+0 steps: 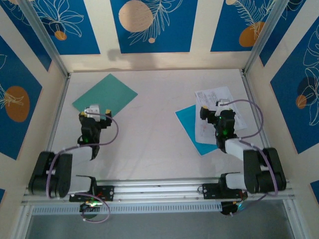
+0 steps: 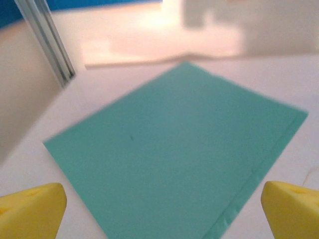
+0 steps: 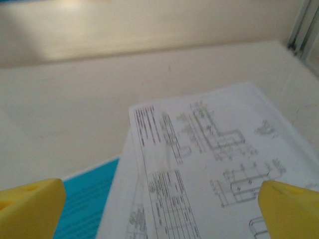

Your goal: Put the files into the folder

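Note:
The teal-green folder lies shut and flat at the table's far left, turned like a diamond; in the left wrist view the folder spreads out just ahead. My left gripper hovers over its near corner, open, yellow fingertips wide apart with nothing between them. The files, white sheets printed with text and diagrams, lie fanned at the right, partly on a cyan-blue sheet. My right gripper stands open above the files, holding nothing.
Aluminium rails frame the table on the left, right and near sides. The cyan-blue sheet shows under the papers' left edge. Bare tabletop stretches between the two arms.

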{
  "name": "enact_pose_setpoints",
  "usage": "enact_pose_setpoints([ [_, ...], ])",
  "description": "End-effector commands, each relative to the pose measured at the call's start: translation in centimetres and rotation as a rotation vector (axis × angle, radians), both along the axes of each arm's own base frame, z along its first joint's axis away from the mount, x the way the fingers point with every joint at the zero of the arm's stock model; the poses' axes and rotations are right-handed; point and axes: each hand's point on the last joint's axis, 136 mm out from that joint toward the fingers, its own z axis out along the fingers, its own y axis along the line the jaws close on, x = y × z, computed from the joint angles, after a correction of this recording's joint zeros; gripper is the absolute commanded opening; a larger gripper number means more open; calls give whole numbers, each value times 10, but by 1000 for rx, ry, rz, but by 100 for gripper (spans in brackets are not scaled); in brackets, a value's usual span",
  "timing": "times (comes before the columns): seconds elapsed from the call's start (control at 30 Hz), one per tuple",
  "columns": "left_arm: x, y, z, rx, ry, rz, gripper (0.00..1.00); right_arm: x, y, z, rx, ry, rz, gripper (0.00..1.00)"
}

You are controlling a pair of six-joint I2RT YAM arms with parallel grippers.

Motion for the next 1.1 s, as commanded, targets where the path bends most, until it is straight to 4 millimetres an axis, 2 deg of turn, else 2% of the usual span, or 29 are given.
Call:
enact_pose_setpoints([
  [0.0,1,6,53,34,-90,62,100,-1,-17,63,60,-93,-119,99],
  [0.03,3,8,71,32,-118,80,100,-3,-26,75,169,-69,-203,99],
  [0.07,6,12,89,-3,-138,121,100,-10,-40,76,353,35,-328,99],
  [0.1,7,19,94,-102,-101,178,100,-27,-45,61,526,225,-432,99],
  [0.13,4,20,88,-198,0,216,100,-47,-51,51,611,369,-546,99],
  [0.17,1,16,86,-252,108,214,100,-54,-58,44,679,430,-649,99],
  [0.2,-2,14,82,-306,177,231,100,-45,-47,39,741,487,-552,99],
  [0.23,0,13,76,-353,210,235,100,-35,-33,41,795,509,-441,95],
  [0.27,5,8,65,-429,270,212,100,-27,-20,45,817,522,-354,96],
  [0.3,11,1,52,-489,350,178,100,-26,-12,49,802,534,-336,96],
  [0.37,20,-8,28,-500,533,169,100,-22,5,58,733,555,-285,94],
  [0.47,25,-7,-8,-448,795,231,100,-16,36,70,628,599,-182,91],
  [0.57,35,-6,-37,-475,982,242,83,-13,68,71,587,667,-90,84],
  [0.7,59,-8,-62,-483,1083,227,72,-11,109,73,581,738,38,81],
  [0.8,69,-12,-87,-506,1171,222,61,-16,132,71,575,794,93,78],
  [0.9,70,-18,-113,-539,1246,219,50,-23,152,70,575,828,152,75],
  [1.07,62,-29,-135,-623,1268,220,41,-37,169,68,567,860,208,75],
])
